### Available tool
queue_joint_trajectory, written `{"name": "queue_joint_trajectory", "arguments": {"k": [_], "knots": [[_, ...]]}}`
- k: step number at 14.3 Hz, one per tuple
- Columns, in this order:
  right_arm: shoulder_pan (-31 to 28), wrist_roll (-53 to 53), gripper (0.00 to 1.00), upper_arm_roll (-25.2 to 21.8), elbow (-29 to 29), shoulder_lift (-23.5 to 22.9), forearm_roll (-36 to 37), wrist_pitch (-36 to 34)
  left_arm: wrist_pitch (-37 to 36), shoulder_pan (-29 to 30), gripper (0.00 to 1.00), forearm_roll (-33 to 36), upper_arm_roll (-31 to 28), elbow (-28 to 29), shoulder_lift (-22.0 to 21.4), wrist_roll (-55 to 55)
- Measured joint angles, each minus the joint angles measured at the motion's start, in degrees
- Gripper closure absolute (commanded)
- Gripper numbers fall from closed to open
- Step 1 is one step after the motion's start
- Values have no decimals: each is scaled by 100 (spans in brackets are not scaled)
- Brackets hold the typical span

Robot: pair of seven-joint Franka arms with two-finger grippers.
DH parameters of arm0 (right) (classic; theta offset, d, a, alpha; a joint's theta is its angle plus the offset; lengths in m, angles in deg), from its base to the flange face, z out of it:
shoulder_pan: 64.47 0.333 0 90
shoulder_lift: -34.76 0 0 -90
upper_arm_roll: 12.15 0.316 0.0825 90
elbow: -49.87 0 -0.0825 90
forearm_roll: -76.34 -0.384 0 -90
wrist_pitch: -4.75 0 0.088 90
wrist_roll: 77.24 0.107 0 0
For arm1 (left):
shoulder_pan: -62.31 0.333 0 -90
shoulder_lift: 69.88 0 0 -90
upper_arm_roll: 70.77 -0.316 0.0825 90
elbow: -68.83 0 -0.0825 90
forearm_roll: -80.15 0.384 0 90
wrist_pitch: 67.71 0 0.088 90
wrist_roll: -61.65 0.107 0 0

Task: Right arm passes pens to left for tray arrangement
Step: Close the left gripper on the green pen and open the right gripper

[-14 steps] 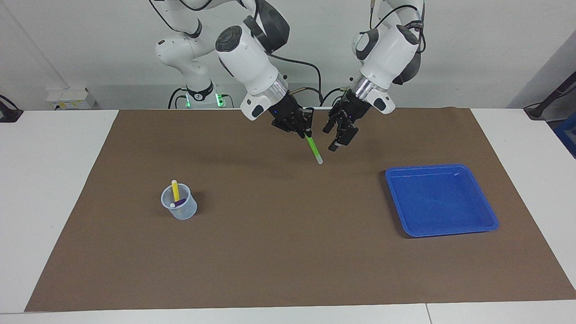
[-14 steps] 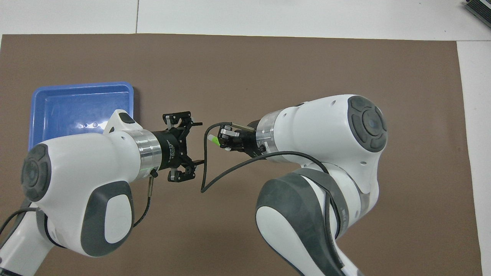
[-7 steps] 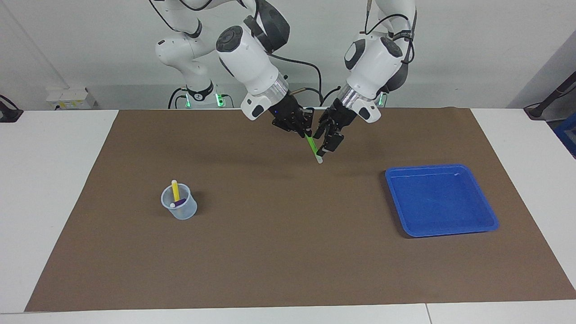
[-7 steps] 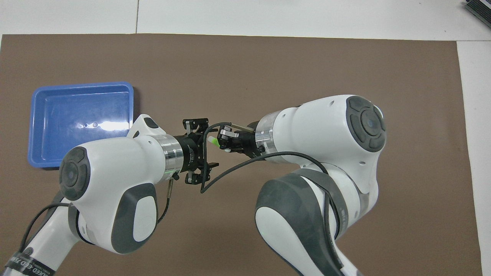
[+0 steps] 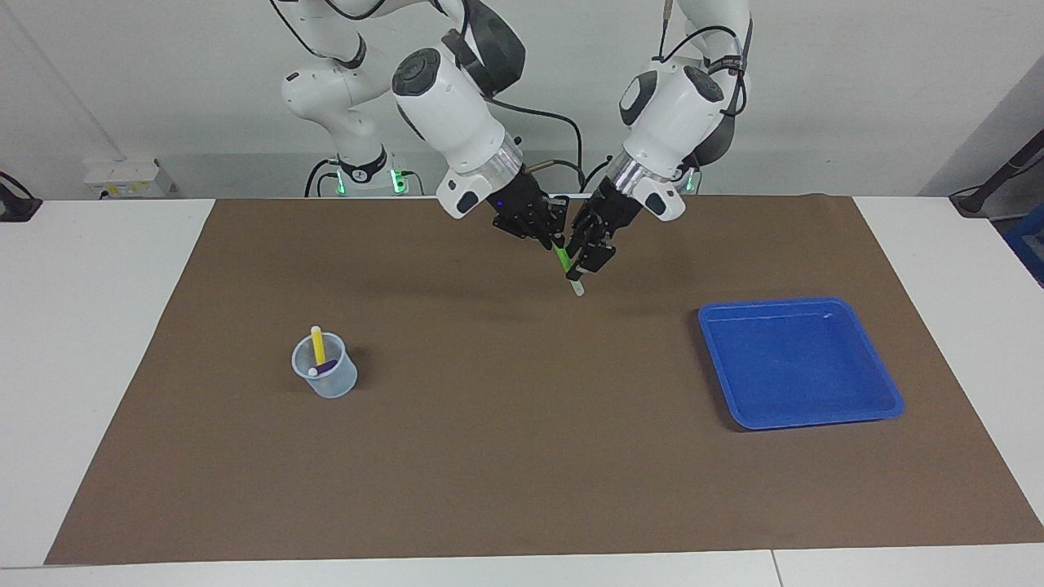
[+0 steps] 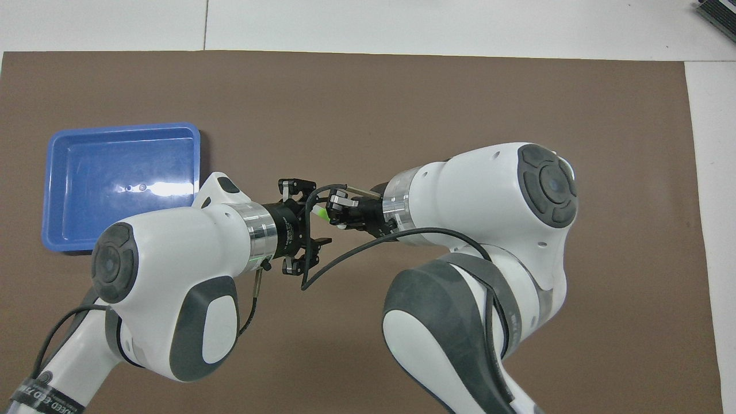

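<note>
Both arms meet in mid-air over the middle of the brown mat (image 5: 522, 456) that covers the white tabletop (image 5: 98, 326). The right gripper (image 5: 548, 236), on the black mount with the small blue light, is clamped on the upper end of the thin bright-green pen (image 5: 564, 262), which slants down with its pale tip hanging free above the mat. The left gripper (image 5: 586, 262) sits right at the pen's lower half, fingers on either side of it; whether they have pinched it I cannot tell. Toward the right arm's end of the tabletop stands the small translucent pale-blue cup (image 5: 326, 368), with the yellow pen (image 5: 317, 344) upright inside and the purple pen (image 5: 325, 368) lying low in it. The shallow square bright-blue plastic tray (image 5: 799, 361) waits toward the left arm's end.
</note>
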Motion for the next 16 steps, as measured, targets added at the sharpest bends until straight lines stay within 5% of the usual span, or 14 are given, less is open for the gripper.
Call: {"name": "queue_joint_trajectory", "arguments": {"k": [10, 11, 14, 16], "knots": [[2, 0, 90, 4, -31, 1, 0, -40, 35, -63, 75, -1, -5, 3, 10, -13], [2, 0, 81, 4, -32, 1, 0, -41, 37, -63, 80, -1, -6, 3, 10, -12], [2, 0, 33, 2, -35, 2, 0, -69, 45, -63, 100, -1, -8, 5, 12, -7], [2, 0, 31, 0, -34, 4, 0, -69, 45, -64, 100, -1, 0, 8, 13, -7]]}}
